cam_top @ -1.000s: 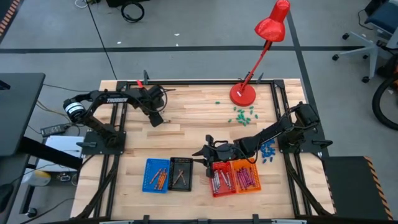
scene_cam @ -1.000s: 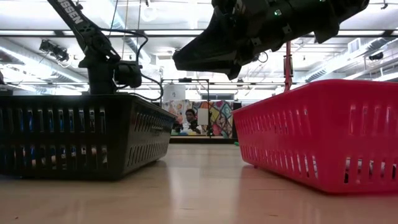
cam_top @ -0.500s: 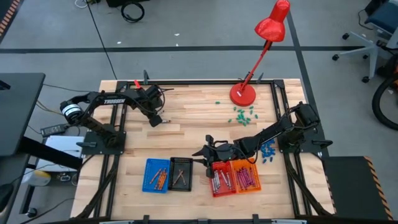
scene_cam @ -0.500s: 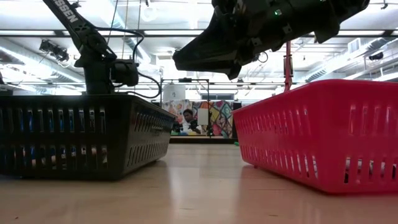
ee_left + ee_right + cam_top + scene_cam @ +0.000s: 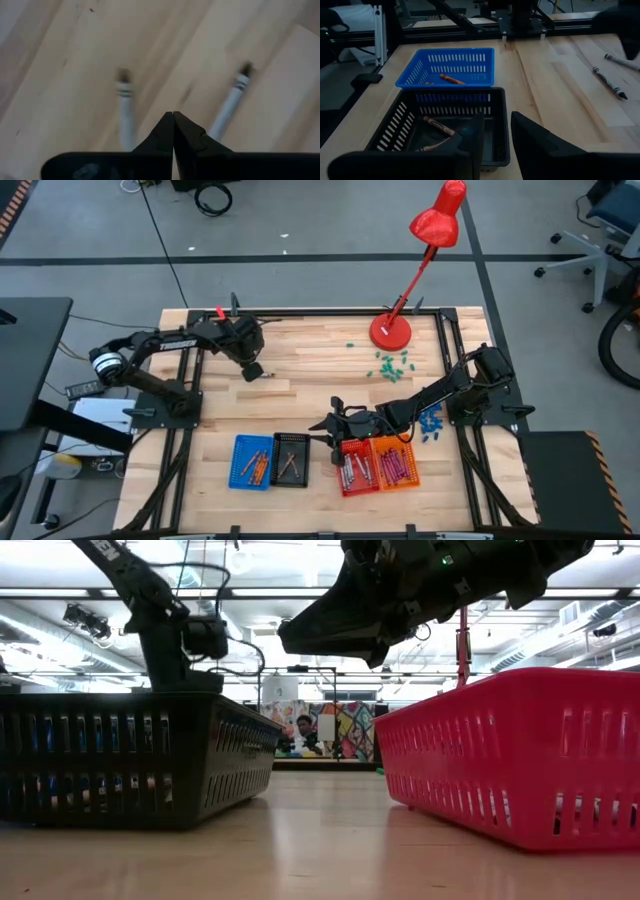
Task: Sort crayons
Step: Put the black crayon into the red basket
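A wooden table (image 5: 300, 395) is seen from above, with a red lamp (image 5: 428, 240) at its far edge. On the left, the left gripper (image 5: 173, 120) is held just over the bare wood with its jaws pressed together and nothing between them; two grey-white crayons (image 5: 126, 107) are seen lying on the wood under it. Four baskets are lined up along the near edge: blue (image 5: 252, 462), black (image 5: 290, 459), red (image 5: 357, 469), orange (image 5: 394, 464), with crayons inside. The right gripper (image 5: 496, 131) is held above the black basket, jaws partly spread, holding nothing.

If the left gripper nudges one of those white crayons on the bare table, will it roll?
Probably. Each white crayon is a slim round stick lying flat on smooth wood, so a sideways nudge likely rolls it. It looks stiff and light. The left gripper is shut just above them.
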{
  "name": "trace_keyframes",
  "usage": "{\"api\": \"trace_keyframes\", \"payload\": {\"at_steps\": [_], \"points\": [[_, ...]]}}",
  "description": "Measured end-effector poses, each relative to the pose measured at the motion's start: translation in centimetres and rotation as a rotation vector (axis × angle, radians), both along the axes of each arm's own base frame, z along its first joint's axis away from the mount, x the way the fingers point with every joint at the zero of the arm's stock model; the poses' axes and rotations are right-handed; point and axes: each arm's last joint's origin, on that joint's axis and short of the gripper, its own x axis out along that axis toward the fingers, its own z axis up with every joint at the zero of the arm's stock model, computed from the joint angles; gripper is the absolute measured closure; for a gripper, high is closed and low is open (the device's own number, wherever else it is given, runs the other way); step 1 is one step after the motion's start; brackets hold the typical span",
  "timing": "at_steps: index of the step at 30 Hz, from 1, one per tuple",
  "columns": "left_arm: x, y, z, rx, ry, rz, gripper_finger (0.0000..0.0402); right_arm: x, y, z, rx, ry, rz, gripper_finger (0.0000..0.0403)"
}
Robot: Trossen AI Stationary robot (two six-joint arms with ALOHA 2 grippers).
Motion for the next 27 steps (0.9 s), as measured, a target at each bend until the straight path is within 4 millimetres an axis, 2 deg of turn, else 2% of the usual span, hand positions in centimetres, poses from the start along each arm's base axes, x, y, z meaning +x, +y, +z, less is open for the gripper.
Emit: {"api": "trace_keyframes", "payload": {"at_steps": [6,10,13,18,23,27], "points": [[0.3,-1.0,1.9,0.028,-0.022,-0.027,0.0384,0.0,0.0,0.0,0.0,-0.001,-0.001,0.03],[-0.2,-0.2,1.9,0.244,0.1,0.087,0.036,0.1,0.0,0.3,0.012,-0.028,0.005,0.03],[-1.0,1.1,1.6,0.296,0.104,0.151,0.033,0.1,0.2,0.3,0.024,-0.03,0.027,0.03],[-3.0,4.7,1.1,0.331,0.095,0.36,0.0284,0.0,0.4,0.4,0.022,-0.036,0.036,0.03],[-5.2,7.7,-0.3,0.32,0.117,0.511,0.0277,0.0,0.5,0.4,0.013,-0.04,0.044,0.03],[-4.9,9.0,-0.5,0.356,0.071,0.544,0.0283,0.1,0.5,0.6,0.004,-0.058,0.049,0.03]]}}
